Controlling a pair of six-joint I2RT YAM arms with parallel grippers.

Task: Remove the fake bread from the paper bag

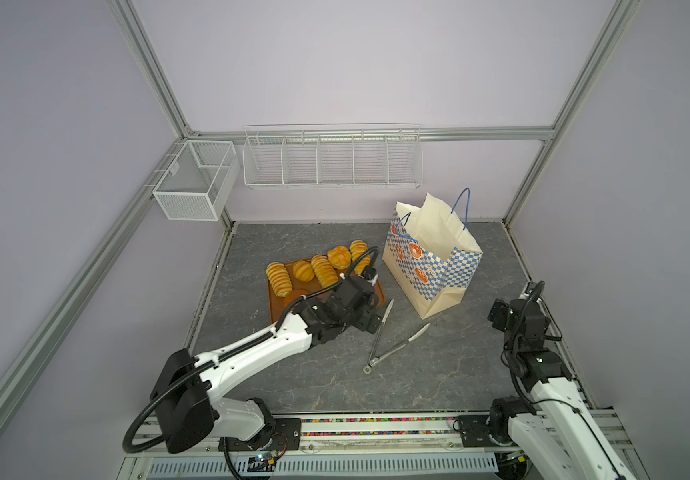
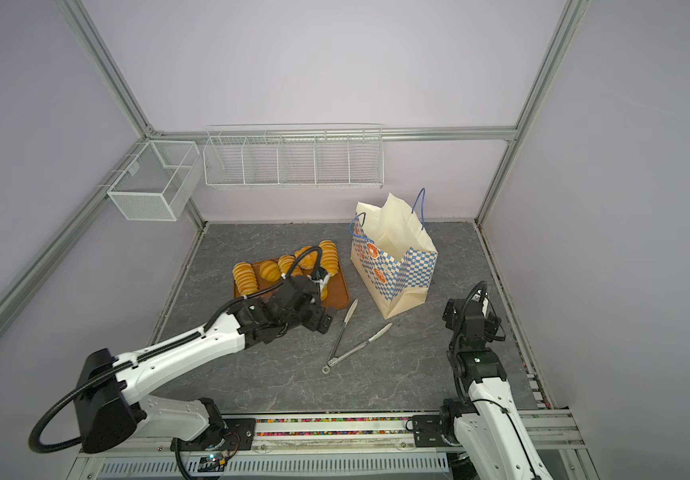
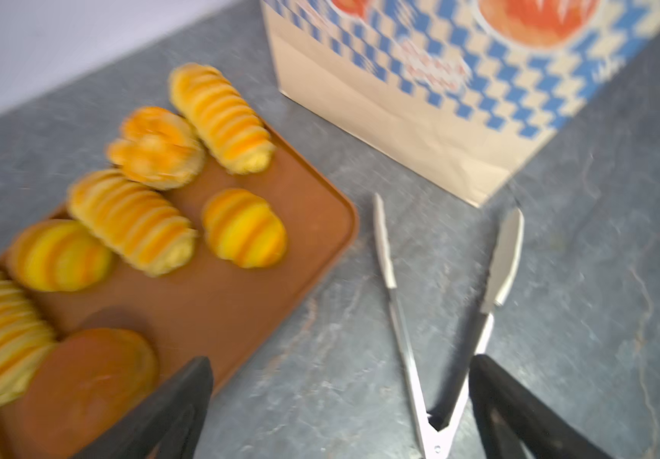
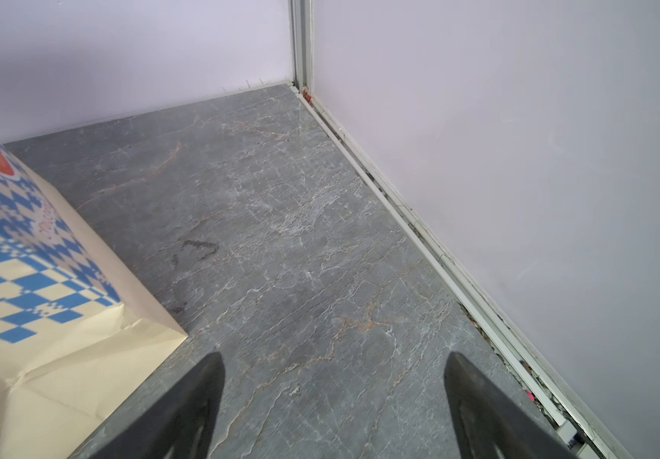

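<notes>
Several golden fake bread pieces [image 1: 323,270] [image 2: 245,277] [image 3: 131,220] lie on a brown tray [image 3: 240,302] left of centre, with one browner bun [image 3: 93,369] among them. The paper bag [image 1: 430,266] [image 2: 393,266] [image 3: 419,99] [image 4: 22,278] stands upright to the tray's right, mouth open; its bottom inside is hidden. My left gripper [image 3: 340,359] hovers open and empty over the table at the tray's near right corner, above the hinge end of metal tongs [image 3: 395,310]. My right gripper [image 4: 334,355] is open and empty over bare table, right of the bag.
The tongs [image 1: 380,332] [image 2: 345,332] lie spread open on the grey table between tray and bag. A white wire rack [image 1: 332,160] hangs on the back wall and a mesh basket [image 1: 193,183] on the left wall. The right wall's rail [image 4: 419,230] runs close to the right gripper.
</notes>
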